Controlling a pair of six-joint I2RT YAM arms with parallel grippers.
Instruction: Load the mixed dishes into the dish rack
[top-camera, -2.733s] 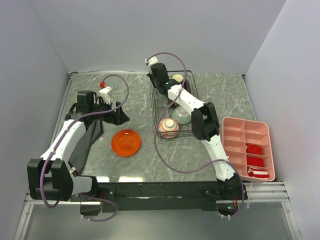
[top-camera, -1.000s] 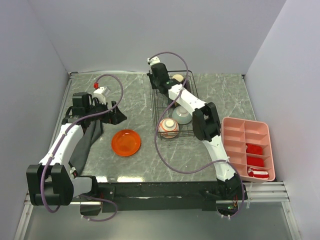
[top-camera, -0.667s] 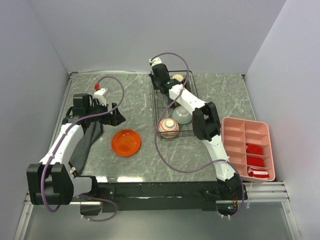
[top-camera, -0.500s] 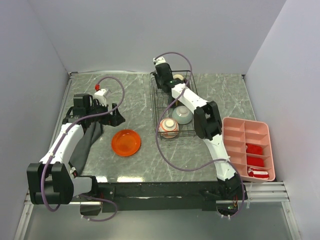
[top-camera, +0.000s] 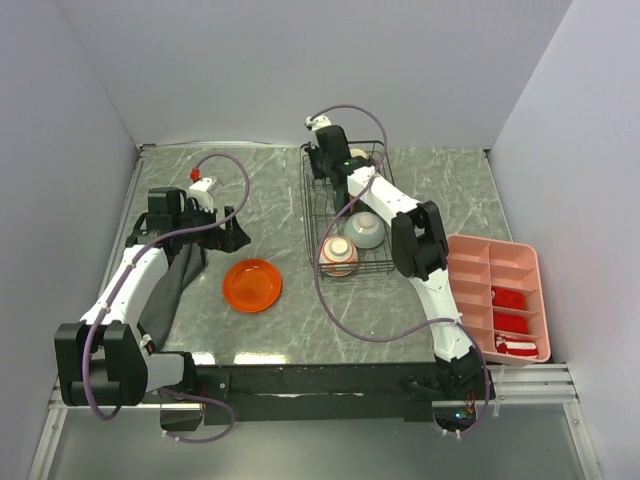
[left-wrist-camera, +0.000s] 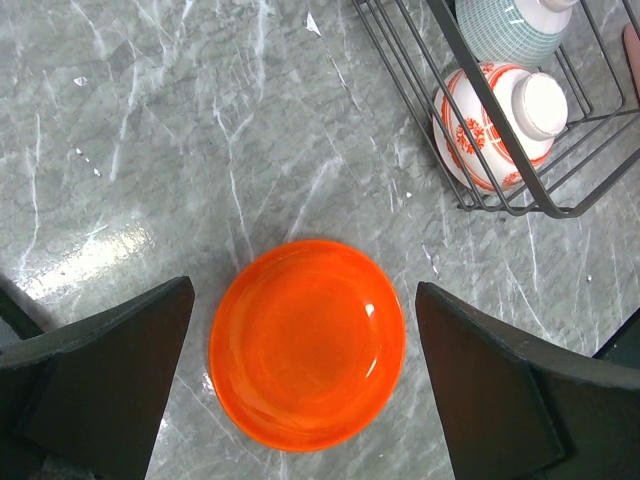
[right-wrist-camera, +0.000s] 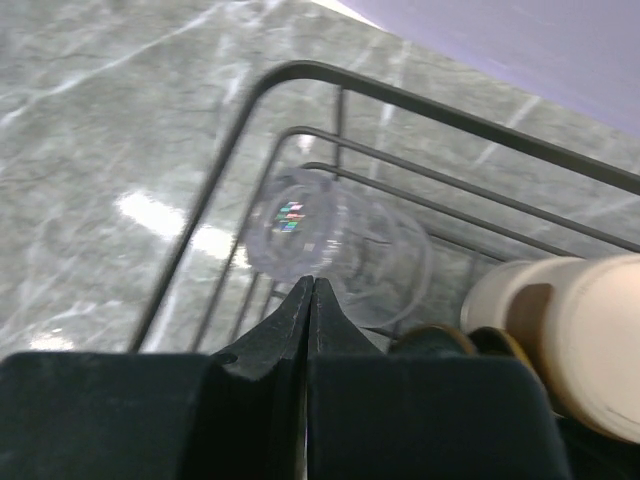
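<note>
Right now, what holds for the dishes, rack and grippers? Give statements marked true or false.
The round orange plate lies on the grey marble table, outside the black wire dish rack. True.
The left gripper is shut on that plate. False: its jaws stand open, gripping nothing.
The red-and-white floral bowl sits upside down in the rack. True.
The right gripper is open. False: its jaws are shut together, empty.
The pink plastic compartment tray sits right of the rack. True.
</note>
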